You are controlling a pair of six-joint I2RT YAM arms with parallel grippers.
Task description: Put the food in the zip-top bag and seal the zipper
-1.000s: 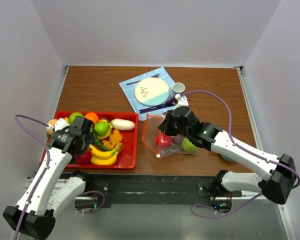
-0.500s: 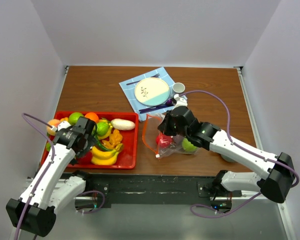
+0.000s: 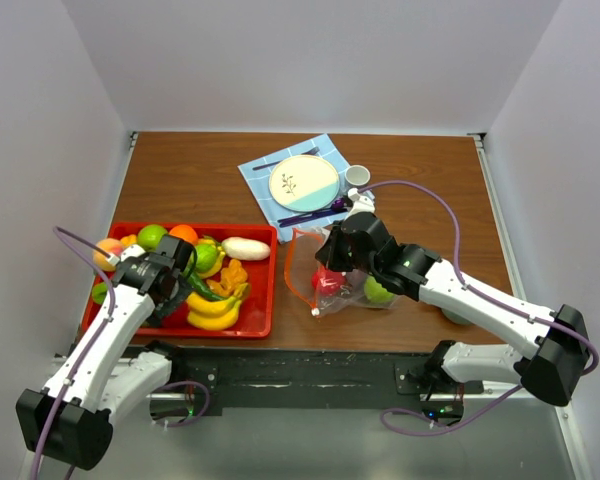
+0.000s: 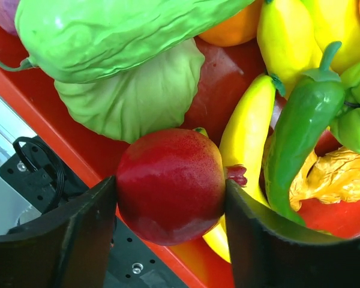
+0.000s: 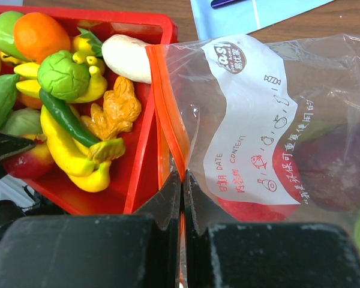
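Closing in with the left pincer (image 3: pixel 168 292) on a red fruit (image 4: pixel 168 183) in the lower-left part of the red tray (image 3: pixel 273 280). Down from full spread a moment back to a narrower gap, with pads apparently touching both flanks of the fruit in the wrist view. Also shifted slightly down in the top view. Not lifted yet, resting beside a banana (image 4: pixel 246 132), a green chili (image 4: pixel 300 138) and leafy greens (image 4: pixel 132 96). No change on the right pincer (image 5: pixel 182 186): pinched tight on the zipper (image 5: pixel 168 114), holding up the mouth of the zip-top bag (image 5: pixel 258 120) at centre frame on the desk (image 3: pixel 200 180), just right of the tray. Already inside: red apple (image 3: pixel 327 280), green apple (image 3: pixel 378 291). Looks like a grasp forming on the next item. Bagging partway done, sealing not started.
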